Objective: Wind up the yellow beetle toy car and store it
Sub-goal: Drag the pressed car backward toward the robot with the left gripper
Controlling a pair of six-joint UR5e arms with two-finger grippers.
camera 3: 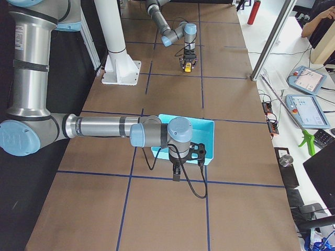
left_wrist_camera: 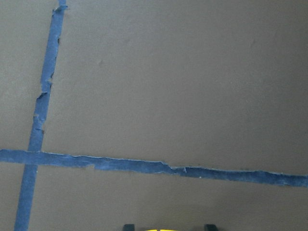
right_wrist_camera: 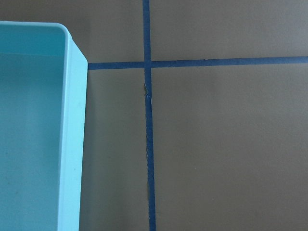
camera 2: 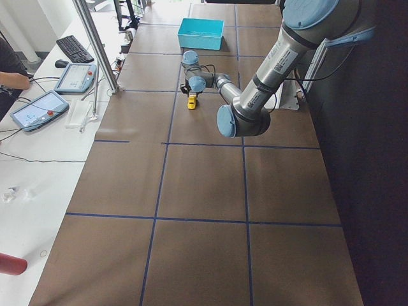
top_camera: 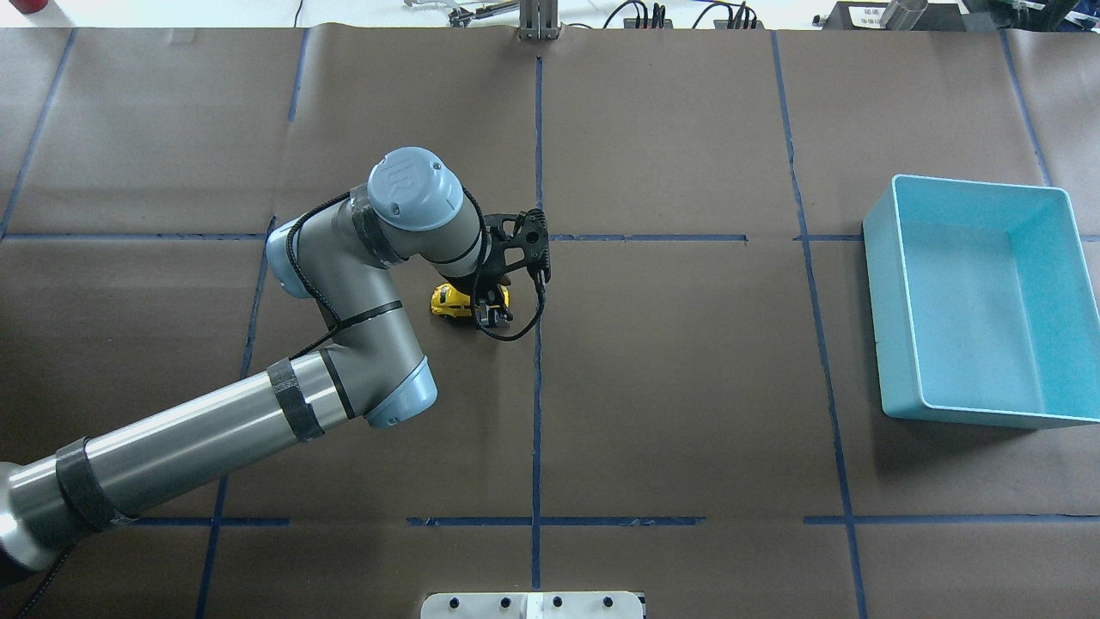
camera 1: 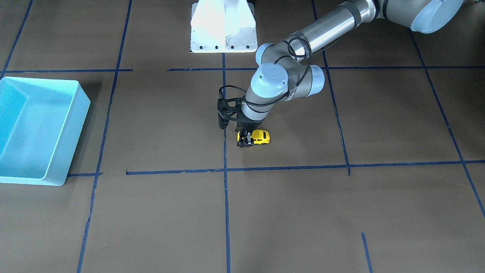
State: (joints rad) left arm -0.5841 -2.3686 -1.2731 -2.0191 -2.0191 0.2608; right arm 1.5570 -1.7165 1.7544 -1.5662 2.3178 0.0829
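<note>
Evidently the left claw point(camera 1: 245, 143) clamps the yellow beetle toy car point(camera 1: 262, 136), mid-table. Winding and storing in the turquoise bin point(top_camera: 891, 301) remain.

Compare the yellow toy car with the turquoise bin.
Colour: the yellow beetle toy car is bright yellow, the turquoise bin pale blue-green. Size: the car is far smaller than the bin. State: the left claw is down over the car; the bin stands empty toward the robot's right. Both rest on the brown table covering.
</note>
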